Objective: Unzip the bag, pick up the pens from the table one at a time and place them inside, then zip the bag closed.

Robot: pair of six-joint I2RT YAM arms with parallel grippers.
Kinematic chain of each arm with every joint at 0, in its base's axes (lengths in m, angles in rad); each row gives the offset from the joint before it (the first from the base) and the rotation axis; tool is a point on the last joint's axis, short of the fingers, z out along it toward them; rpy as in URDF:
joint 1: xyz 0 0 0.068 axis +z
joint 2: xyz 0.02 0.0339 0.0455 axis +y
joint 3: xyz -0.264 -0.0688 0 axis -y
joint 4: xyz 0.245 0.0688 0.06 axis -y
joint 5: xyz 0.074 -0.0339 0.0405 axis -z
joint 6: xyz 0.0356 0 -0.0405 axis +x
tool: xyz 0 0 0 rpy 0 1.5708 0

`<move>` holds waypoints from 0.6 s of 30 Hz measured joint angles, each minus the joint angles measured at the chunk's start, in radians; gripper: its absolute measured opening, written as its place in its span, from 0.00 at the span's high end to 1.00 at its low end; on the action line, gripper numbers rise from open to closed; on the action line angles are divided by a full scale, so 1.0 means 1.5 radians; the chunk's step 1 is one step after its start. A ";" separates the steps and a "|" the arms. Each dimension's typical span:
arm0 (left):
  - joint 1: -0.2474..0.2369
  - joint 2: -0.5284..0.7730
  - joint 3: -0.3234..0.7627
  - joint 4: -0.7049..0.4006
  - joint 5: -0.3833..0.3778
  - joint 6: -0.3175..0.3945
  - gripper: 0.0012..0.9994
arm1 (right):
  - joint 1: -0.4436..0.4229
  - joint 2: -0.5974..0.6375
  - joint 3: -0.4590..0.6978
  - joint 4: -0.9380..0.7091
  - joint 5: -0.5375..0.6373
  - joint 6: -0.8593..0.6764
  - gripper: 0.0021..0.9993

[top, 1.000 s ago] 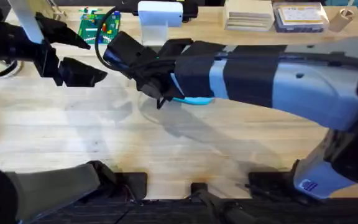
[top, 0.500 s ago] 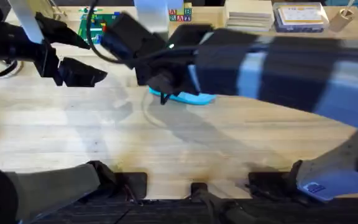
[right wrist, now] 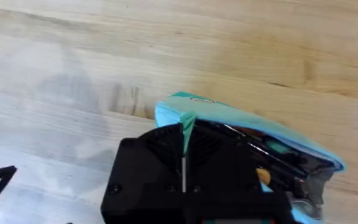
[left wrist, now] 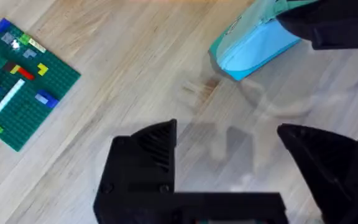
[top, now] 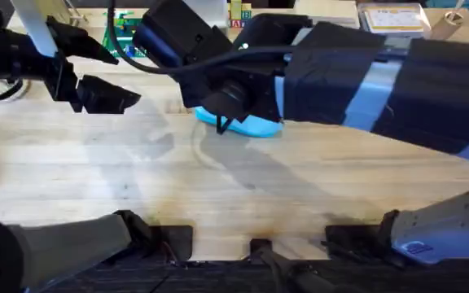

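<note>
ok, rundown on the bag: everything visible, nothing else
The bag is a light-blue soft fabric pouch, oblong, lying on the wooden table toward the far middle, under the right arm. Its top is gaping, showing a dark interior with something orange inside. The right gripper is shut on a thin bit of blue fabric at the end of the opening. The left gripper is open, well apart from the bag.

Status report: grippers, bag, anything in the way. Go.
Left gripper open, hovering over bare table. Right gripper shut on the bag at its zipper end. Bag partly open, something orange inside. Nothing blocking.
</note>
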 joint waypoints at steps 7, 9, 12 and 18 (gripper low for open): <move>0.000 0.000 0.000 -0.005 0.010 0.000 0.01 | 0.000 -0.012 0.000 0.001 0.012 -0.003 0.97; 0.000 0.000 0.000 -0.013 0.019 0.009 0.01 | -0.001 -0.014 0.000 0.002 0.014 -0.003 0.97; 0.000 0.007 0.000 -0.039 0.034 0.036 0.01 | -0.001 -0.014 0.000 0.002 0.016 -0.003 0.97; 0.000 0.075 0.000 -0.067 0.046 0.074 0.01 | -0.001 -0.014 0.000 0.002 0.016 -0.003 0.97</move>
